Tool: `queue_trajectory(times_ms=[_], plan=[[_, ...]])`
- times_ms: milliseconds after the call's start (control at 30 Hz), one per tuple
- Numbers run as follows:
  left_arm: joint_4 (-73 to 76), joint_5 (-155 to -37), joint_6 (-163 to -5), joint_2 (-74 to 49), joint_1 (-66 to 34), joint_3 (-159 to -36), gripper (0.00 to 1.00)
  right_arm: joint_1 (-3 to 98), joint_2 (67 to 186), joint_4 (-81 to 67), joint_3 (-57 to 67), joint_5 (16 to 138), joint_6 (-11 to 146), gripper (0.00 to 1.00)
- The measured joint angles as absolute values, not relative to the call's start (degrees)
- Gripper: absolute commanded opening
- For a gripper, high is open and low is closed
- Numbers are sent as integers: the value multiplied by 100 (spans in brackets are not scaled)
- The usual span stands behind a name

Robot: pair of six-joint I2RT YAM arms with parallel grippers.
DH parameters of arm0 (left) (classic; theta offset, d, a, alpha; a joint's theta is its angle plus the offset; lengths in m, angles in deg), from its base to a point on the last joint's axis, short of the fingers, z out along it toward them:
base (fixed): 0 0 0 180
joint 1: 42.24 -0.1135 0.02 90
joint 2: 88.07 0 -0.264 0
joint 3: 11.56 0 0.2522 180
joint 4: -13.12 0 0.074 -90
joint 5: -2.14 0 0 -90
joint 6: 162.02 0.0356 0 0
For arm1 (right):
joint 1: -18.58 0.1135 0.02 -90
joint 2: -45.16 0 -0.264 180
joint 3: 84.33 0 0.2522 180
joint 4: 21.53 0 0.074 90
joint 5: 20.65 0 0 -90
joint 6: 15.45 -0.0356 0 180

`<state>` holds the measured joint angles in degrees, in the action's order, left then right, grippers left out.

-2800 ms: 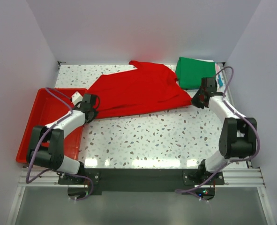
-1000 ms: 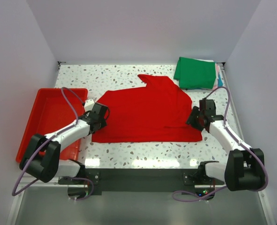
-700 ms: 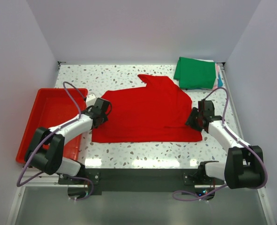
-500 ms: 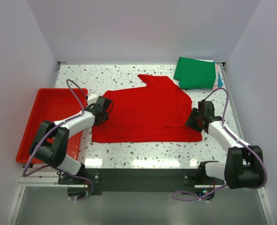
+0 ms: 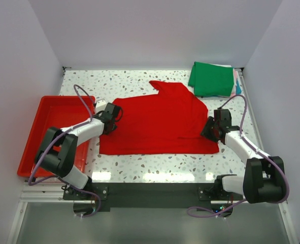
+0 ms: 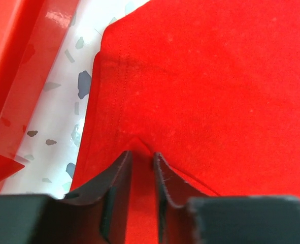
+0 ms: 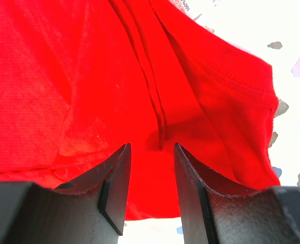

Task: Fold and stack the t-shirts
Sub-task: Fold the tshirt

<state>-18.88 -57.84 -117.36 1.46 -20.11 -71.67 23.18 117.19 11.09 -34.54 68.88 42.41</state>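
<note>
A bright red t-shirt [image 5: 160, 119] lies spread flat in the middle of the table. My left gripper [image 5: 111, 115] is at its left edge. In the left wrist view its jaws [image 6: 142, 155] are drawn close together with a raised ridge of red cloth [image 6: 190, 91] pinched between them. My right gripper [image 5: 211, 128] is low over the shirt's right edge, by the sleeve. In the right wrist view its jaws [image 7: 152, 147] stand apart over a fold of the red t-shirt [image 7: 89, 76]. A folded green t-shirt [image 5: 212, 79] tops a small stack at the back right.
A rigid red plastic tray [image 5: 51, 127] sits at the table's left side, just beside my left arm. Pink, white and teal cloth edges [image 5: 236, 84] show under the green t-shirt. Walls close in the table at the back and on both sides.
The red t-shirt was drawn toward the near edge and flattened. Since then my left gripper slid farther along its left edge and its jaws narrowed onto the cloth. The right gripper hardly moved.
</note>
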Motion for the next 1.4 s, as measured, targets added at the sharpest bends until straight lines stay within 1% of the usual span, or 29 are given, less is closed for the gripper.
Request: queue_trajectory(times_ms=[33,100,133,200,233,300,433,600,667,733,767,833,867,967,1000,1167,1400], plan=[[-1890,-5786,-11732,164,-2011,-7176,21,2322,11719,1102,-3454,6888,4241,43],[-1884,-5800,-11730,205,-2011,-7198,18,2337,11721,1091,-3454,6888,4236,43],[-1882,-5808,-11730,212,-2011,-7202,14,2342,11721,1085,-3456,6888,4232,43],[-1871,-5815,-11723,212,-2013,-7208,12,2346,11721,1069,-3459,6890,4219,43],[-1869,-5824,-11723,212,-2015,-7211,9,2346,11721,1063,-3459,6888,4214,43],[-1869,-5828,-11723,212,-2022,-7213,7,2353,11728,1052,-3459,6890,4201,43],[-1869,-5845,-11721,212,-2044,-7215,0,2368,11859,993,-3459,6890,4195,43],[-1871,-5867,-11719,195,-2048,-7215,0,2385,11994,969,-3459,6888,4164,43],[-1871,-5869,-11719,166,-2048,-7215,0,2390,12023,938,-3459,6890,4153,41],[-1873,-5872,-11721,116,-2048,-7215,0,2394,12082,895,-3459,6890,4144,37],[-1873,-5872,-11721,81,-2048,-7215,0,2394,12113,877,-3459,6888,4131,30],[-1873,-5872,-11721,15,-2048,-7215,0,2394,12191,844,-3459,6888,4105,24],[-1873,-5872,-11721,-15,-2048,-7215,0,2396,12231,829,-3459,6888,4083,17],[-1873,-5872,-11723,-107,-2048,-7208,0,2407,12285,796,-3459,6890,4046,7],[-1873,-5872,-11725,-136,-2048,-7202,0,2412,12285,796,-3456,6890,4035,0],[-1890,-5869,-11752,-358,-2048,-7088,0,2420,12276,822,-3371,6890,3996,0],[-1989,-5867,-11929,-828,-2048,-6828,0,2420,12086,1039,-2882,6895,3974,0]])
